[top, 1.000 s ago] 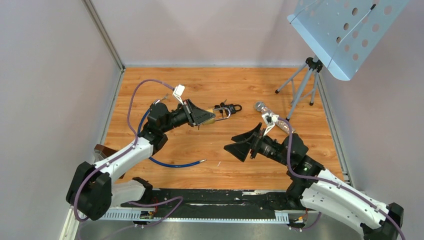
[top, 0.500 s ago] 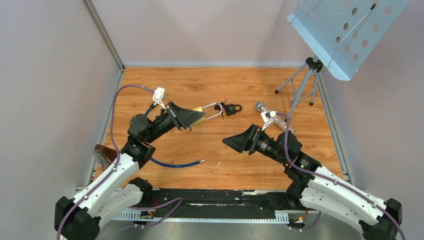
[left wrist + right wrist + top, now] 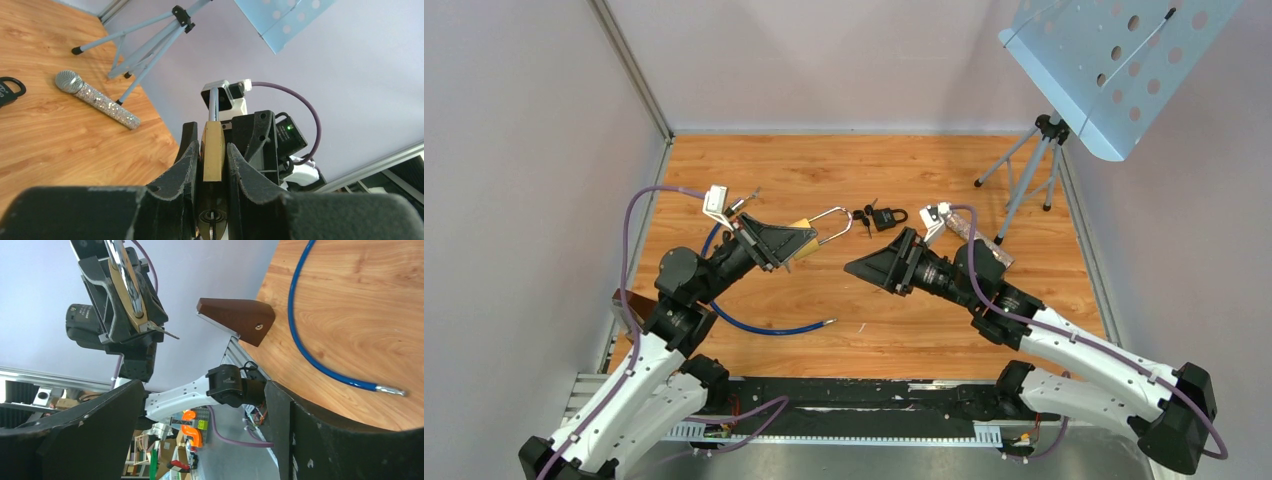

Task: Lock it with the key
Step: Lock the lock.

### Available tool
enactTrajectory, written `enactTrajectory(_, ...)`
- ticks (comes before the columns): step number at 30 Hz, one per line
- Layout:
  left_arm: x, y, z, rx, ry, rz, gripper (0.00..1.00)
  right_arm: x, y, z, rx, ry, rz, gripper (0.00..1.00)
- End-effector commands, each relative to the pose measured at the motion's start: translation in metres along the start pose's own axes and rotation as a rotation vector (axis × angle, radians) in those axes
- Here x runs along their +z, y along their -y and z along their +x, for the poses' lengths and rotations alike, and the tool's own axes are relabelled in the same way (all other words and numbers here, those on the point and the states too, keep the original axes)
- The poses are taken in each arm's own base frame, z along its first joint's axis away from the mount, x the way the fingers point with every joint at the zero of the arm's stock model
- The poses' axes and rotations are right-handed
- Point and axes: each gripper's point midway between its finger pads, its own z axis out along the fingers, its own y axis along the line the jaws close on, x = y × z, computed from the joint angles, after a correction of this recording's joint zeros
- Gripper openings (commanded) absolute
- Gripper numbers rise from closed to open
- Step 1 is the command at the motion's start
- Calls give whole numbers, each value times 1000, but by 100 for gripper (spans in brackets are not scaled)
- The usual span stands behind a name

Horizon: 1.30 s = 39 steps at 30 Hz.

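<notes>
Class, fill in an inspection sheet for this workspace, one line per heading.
Surface: wooden tabletop.
Job's things: brass padlock held off the table, key in its base.
Clutter: black padlock with keys, microphone, brown wedge block at the left edge.
Grippers: left gripper shut on the brass padlock; right gripper open, empty, facing it.
Cables: blue cable loose on the tabletop; purple cable on each arm.
Surroundings: music stand back right; plain walls.

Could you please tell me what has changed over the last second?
The left gripper, shut on the brass padlock, drew back toward its own side. The right gripper, jaws open, advanced toward it. The black padlock and blue cable stayed put.
</notes>
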Motion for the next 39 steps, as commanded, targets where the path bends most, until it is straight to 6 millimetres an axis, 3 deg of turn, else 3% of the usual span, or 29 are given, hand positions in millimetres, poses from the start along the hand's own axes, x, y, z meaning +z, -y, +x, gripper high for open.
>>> enactTrajectory(1,-9,36,-19,1,79,100,0,5,-48,-12,17,14,-130,91)
enactTrajectory(9,-19,37,-4,-29,16,113,0,6,-71,-30,-22,99,-212,90)
enactTrajectory(17,-17,41,7,-83,-39,180,0,30,-72,-42,-51,137,-187,84)
enactTrajectory(23,-20,43,19,-89,-111,199,3,42,-72,-49,-57,174,-224,65)
enactTrajectory(32,-25,44,20,-133,-96,218,8,43,-76,-49,-30,194,-295,43)
enactTrajectory(35,-25,44,18,-147,-83,225,9,45,-76,-45,-31,168,-302,43)
enactTrajectory(39,-22,45,10,-149,-36,234,9,48,-70,-36,-28,122,-279,54)
